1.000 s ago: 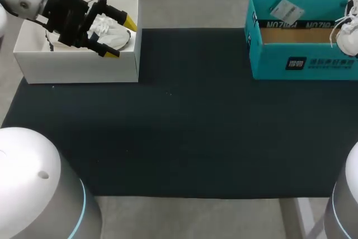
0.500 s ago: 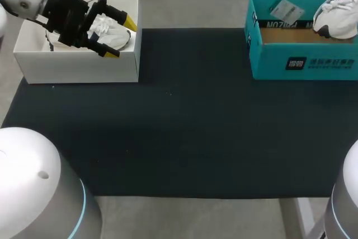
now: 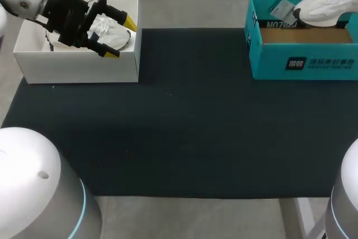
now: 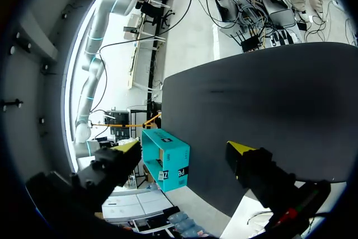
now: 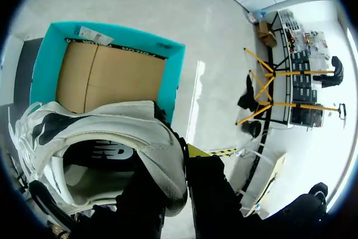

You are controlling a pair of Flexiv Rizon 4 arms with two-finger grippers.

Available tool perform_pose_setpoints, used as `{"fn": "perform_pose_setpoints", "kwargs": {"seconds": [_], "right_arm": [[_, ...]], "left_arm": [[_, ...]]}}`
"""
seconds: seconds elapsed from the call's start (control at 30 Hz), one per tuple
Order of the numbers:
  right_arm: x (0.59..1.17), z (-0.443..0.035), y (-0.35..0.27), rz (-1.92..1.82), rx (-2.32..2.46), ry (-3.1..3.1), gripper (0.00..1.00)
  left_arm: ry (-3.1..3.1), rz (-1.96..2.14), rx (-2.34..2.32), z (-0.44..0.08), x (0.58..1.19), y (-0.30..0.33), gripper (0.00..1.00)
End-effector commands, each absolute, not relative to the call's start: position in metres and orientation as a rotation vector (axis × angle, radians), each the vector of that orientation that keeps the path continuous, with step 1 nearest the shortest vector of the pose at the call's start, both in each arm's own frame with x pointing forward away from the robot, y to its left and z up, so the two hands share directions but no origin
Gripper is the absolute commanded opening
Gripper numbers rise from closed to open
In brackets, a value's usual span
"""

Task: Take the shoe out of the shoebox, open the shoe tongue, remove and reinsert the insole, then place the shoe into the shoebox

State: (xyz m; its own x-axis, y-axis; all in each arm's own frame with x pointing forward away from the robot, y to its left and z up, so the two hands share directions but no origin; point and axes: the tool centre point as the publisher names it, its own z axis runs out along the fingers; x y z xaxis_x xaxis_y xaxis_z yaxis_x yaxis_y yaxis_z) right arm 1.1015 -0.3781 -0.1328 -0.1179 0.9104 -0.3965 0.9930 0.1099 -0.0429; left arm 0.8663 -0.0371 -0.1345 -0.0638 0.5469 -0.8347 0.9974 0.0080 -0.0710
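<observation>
A white sneaker [image 3: 321, 8] with loose laces hangs over the far rim of the teal shoebox [image 3: 302, 60], its toe pointing left. In the right wrist view my right gripper [image 5: 174, 167] is shut on the sneaker's [image 5: 106, 138] heel collar, and the shoebox [image 5: 170, 82] with its bare cardboard floor lies beneath. The right gripper itself is outside the head view. My left gripper [image 3: 121, 38] stands open over the white box [image 3: 78, 68] at the far left. Nothing is between its fingers [image 4: 183, 148].
Inside the white box lies a white bundle [image 3: 109, 31], perhaps a second shoe. A small white card [image 3: 281, 9] leans in the teal shoebox's far left corner. A dark mat [image 3: 179, 116] covers the table between the two boxes.
The sneaker has come in from the right edge and moved left over the teal shoebox, turning level. My left arm has kept still.
</observation>
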Motion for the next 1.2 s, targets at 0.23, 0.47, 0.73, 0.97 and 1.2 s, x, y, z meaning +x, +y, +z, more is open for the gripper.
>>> {"fn": "perform_pose_setpoints", "kwargs": {"seconds": [0.23,0.47,0.73,0.97,1.2], "right_arm": [[1.1,-0.133,-0.379,-0.326,2.455,1.383,0.0],[1.101,-0.133,-0.376,-0.335,2.437,1.399,0.0],[1.105,-0.165,-0.362,-0.363,2.311,1.535,0.0],[1.095,-0.184,-0.362,-0.362,2.252,1.664,0.0],[1.089,-0.21,-0.366,-0.341,2.258,1.743,0.0]], "left_arm": [[1.678,-0.938,1.602,-0.134,0.866,-0.037,1.0],[1.678,-0.938,1.602,-0.134,0.866,-0.037,1.0],[1.678,-0.938,1.602,-0.134,0.866,-0.037,1.0],[1.678,-0.938,1.602,-0.134,0.866,-0.037,1.0],[1.678,-0.938,1.602,-0.134,0.866,-0.037,1.0]]}}
